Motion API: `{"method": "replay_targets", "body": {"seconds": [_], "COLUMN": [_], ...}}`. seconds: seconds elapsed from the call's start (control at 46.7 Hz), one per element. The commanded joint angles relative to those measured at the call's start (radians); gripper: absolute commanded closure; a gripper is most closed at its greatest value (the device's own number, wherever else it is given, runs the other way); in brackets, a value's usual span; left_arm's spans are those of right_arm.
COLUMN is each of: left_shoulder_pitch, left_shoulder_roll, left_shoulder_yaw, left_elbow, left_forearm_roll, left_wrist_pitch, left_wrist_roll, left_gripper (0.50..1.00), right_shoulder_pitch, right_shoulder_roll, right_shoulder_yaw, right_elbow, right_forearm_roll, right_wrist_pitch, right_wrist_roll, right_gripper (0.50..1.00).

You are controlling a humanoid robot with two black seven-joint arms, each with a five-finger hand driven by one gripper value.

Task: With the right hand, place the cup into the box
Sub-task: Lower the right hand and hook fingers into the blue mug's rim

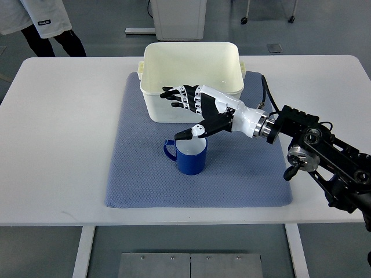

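Now the right hand (194,113) hangs over the blue cup (189,155), fingers spread and holding nothing, thumb dipping toward the cup's far rim. The cup stands upright on the blue mat (139,174), just below the fingers, handle pointing left. The white box (152,104) sits just beyond. No label readable on cup or box.

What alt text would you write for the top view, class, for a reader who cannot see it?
The robot's right hand, fingers spread, hovers just above a blue cup standing upright on a blue mat, its thumb over the rim. An empty cream box sits behind the cup on a white table.
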Motion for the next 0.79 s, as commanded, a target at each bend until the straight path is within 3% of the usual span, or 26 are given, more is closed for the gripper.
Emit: {"method": "replay_targets", "body": {"seconds": [0.0,0.77], "left_shoulder_pitch": [0.000,0.000], "left_shoulder_roll": [0.000,0.000], "left_shoulder_yaw": [0.000,0.000], "left_elbow": [-0.001,0.000], "left_forearm_roll": [0.000,0.000], "left_wrist_pitch": [0.000,0.000], "left_wrist_roll": [0.000,0.000], "left_gripper": [0.500,0.500], "right_shoulder_pitch": [0.001,-0.004], "right_shoulder_roll": [0.000,0.002], "right_shoulder_yaw": [-0.016,-0.060], "right_elbow": [-0.015,-0.110], "right_forearm_roll": [-0.009,-0.014], "right_wrist_pitch": [-0.002,-0.006], "right_wrist_roll": [0.014,0.085], "right_gripper": [0.502,0.502]}}
